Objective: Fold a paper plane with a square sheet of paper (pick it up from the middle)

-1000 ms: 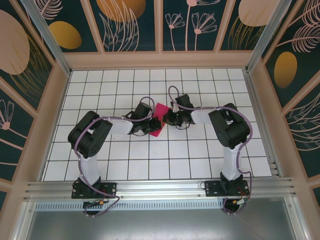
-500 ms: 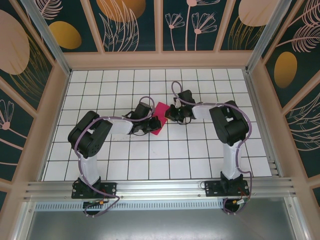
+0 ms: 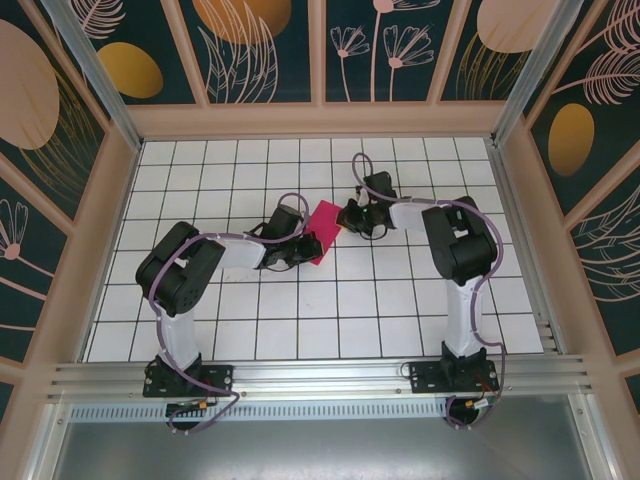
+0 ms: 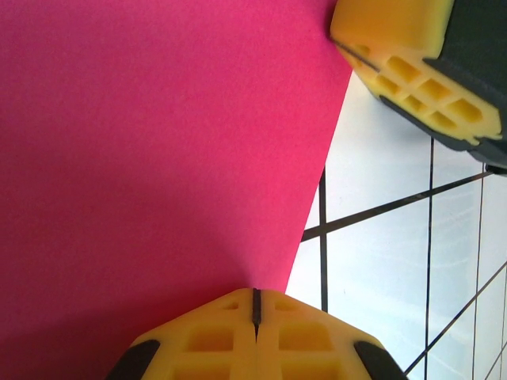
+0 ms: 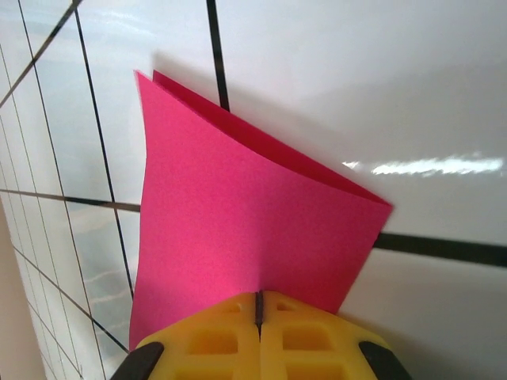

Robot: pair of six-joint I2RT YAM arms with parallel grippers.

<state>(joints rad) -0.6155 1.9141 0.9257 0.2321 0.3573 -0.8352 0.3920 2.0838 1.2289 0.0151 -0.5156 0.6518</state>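
The square sheet of paper [image 3: 321, 231] is magenta-pink and lies folded in two between the grippers at mid-table. My left gripper [image 3: 306, 247] is shut on the sheet's near-left edge, and the pink surface [image 4: 158, 150] spreads out from its closed fingertips [image 4: 255, 305]. My right gripper [image 3: 347, 215] is shut on the sheet's far-right edge. In the right wrist view the paper [image 5: 238, 214] rises from the gripper [image 5: 258, 305] with two layers meeting at a fold. The right gripper's yellow fingers [image 4: 412, 59] touch the paper's corner in the left wrist view. The paper plane is out of view.
White tiled floor [image 3: 340, 300] with black grid lines surrounds the paper. Wooden walls [image 3: 320, 120] with dark patterned panels enclose the far side and both flanks. Both arm bases [image 3: 185, 375] sit on the metal rail at the near edge.
My right gripper has moved toward the far wall and slightly right, and the paper's far end has followed it. The left arm has stayed put.
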